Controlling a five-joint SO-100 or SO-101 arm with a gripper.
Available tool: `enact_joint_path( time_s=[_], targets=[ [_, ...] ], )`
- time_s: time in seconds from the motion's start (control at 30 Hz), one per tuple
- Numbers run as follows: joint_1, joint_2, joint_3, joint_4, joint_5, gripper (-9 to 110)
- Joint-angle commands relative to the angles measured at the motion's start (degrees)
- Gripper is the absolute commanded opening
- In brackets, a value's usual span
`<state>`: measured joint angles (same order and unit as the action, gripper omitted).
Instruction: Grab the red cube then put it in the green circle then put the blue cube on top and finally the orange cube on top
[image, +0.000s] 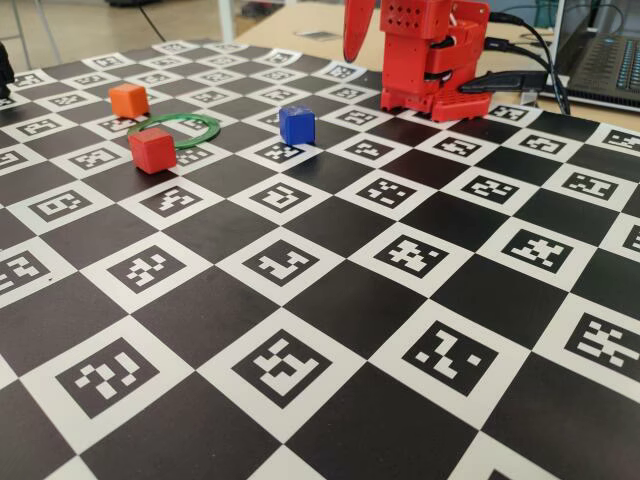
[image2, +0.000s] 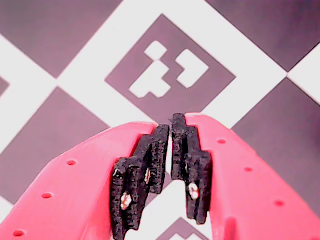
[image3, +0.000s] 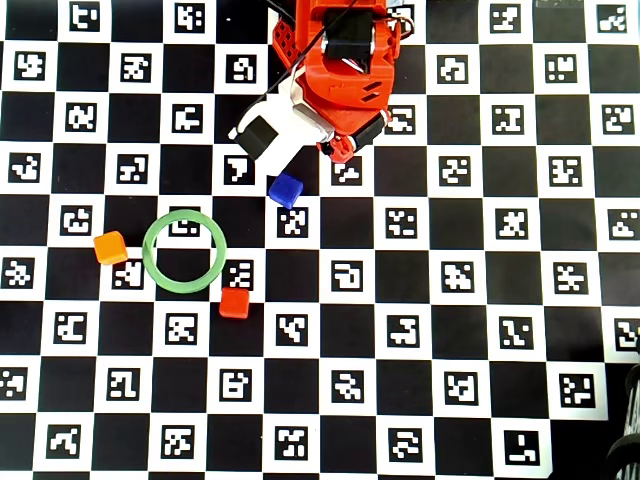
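Three cubes sit loose on our checkered board (image3: 480, 330), none stacked yet. In the overhead view, the red cube (image3: 234, 302) lies just outside the lower right of the green circle (image3: 184, 251), the orange cube (image3: 110, 247) just left of it, the blue cube (image3: 286, 189) toward the upper centre, near the arm. Our gripper (image2: 171, 131) is folded back at its base, pads nearly touching and holding nothing, which we read as a rest pose before the first reach.
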<state>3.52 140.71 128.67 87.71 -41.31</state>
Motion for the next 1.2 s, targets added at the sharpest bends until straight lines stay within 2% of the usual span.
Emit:
enact_joint_path(
  time_s=[0.0,0.43,1.17],
  targets=[
    [0.6,-5.7,-12.5,3.7,1.8,-6],
    [6.9,-31.7,-41.8,11.9,11.9,-6],
    [12.7,-45.8,-60.3,17.5,15.6,-6]
  ],
)
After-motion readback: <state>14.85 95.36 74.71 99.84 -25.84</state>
